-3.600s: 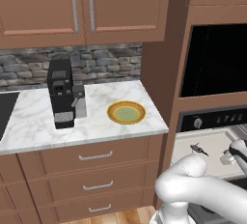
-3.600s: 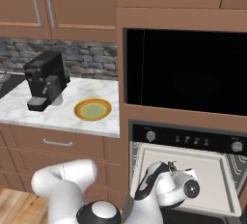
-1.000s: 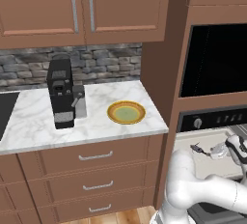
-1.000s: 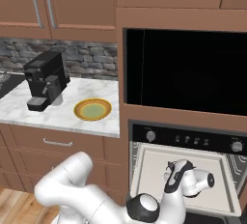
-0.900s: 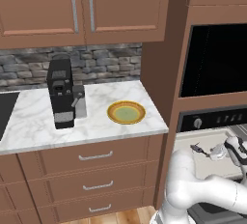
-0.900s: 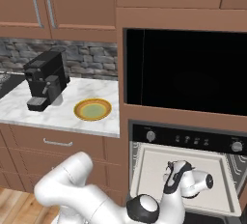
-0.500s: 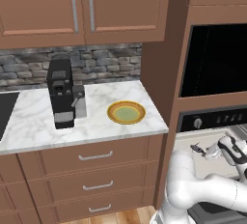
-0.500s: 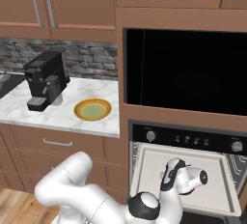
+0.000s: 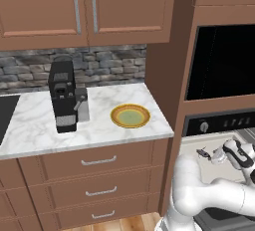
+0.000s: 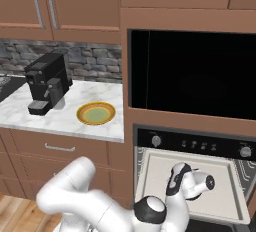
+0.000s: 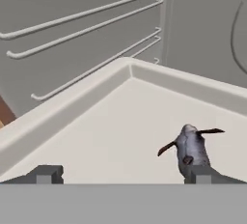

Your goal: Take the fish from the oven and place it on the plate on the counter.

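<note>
The fish (image 11: 191,147), small and dark grey, lies on the pale tray (image 11: 111,126) inside the oven (image 9: 221,124). In the hand view my gripper (image 11: 123,175) is open, and the fish sits just ahead of its right fingertip (image 11: 200,174), off-centre from the gap. The left base view shows the fish (image 9: 201,152) as a dark speck on the tray, left of the gripper (image 9: 215,156). From the right base, the gripper (image 10: 173,178) hangs low over the tray (image 10: 220,198). The yellow-rimmed plate (image 9: 130,116) rests on the marble counter (image 9: 35,125) with nothing on it.
A black coffee machine (image 9: 63,95) stands on the counter left of the plate. The tray's raised rim (image 11: 183,85) and the oven's wire rack rails (image 11: 87,25) run behind and to the left of the fish. Brown cabinetry (image 9: 164,75) separates the counter from the oven.
The hand has edged a little further over the tray toward the fish. Its jaws have stayed wide open; fish and plate have not moved.
</note>
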